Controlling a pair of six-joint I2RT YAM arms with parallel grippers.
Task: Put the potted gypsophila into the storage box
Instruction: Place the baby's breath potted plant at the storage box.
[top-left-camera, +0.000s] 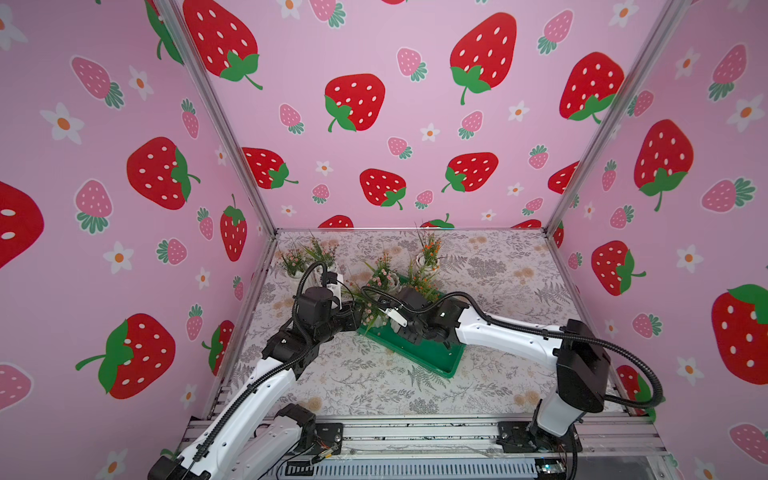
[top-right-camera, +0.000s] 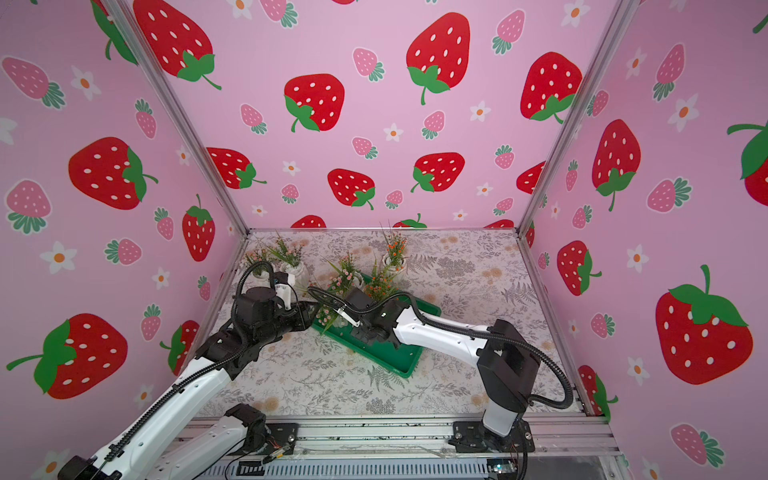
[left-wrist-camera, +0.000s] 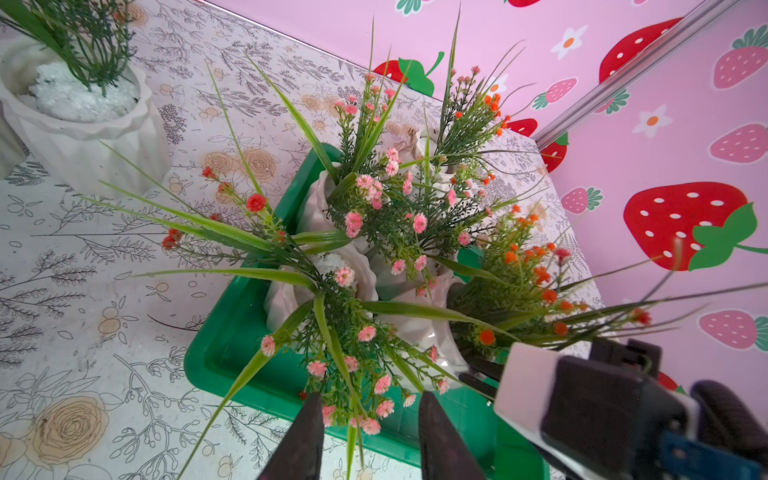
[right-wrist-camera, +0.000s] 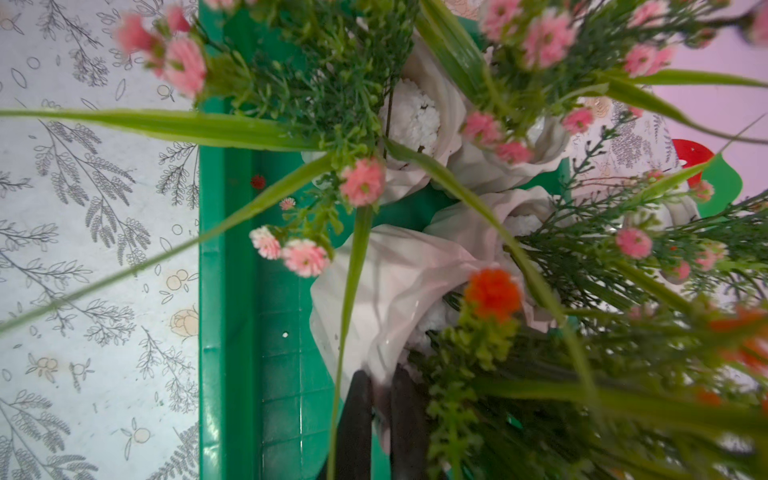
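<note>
Pinching orange-flowered pot (right-wrist-camera: 386, 291) rim, right gripper (right-wrist-camera: 384, 415) closed, left gripper (left-wrist-camera: 370, 399) part-open, empty, pink sprigs (left-wrist-camera: 353, 365) crowding storage box (right-wrist-camera: 212, 291)

From above, the right arm (top-left-camera: 511, 332) and a crowd of sprigs cover the far end of the storage box (top-left-camera: 432, 362), so I cannot count the potted gypsophila (top-left-camera: 383, 272) in it. The left gripper (left-wrist-camera: 374, 440) and right gripper (right-wrist-camera: 380, 419) are lost in that greenery; their wrist views show only finger ends, the rest cut off. Foliage of the orange-flowered pot (right-wrist-camera: 386, 299) is a blur. A pot (left-wrist-camera: 83, 120) near the far left corner of the table (left-wrist-camera: 62, 291) is cropped.
</note>
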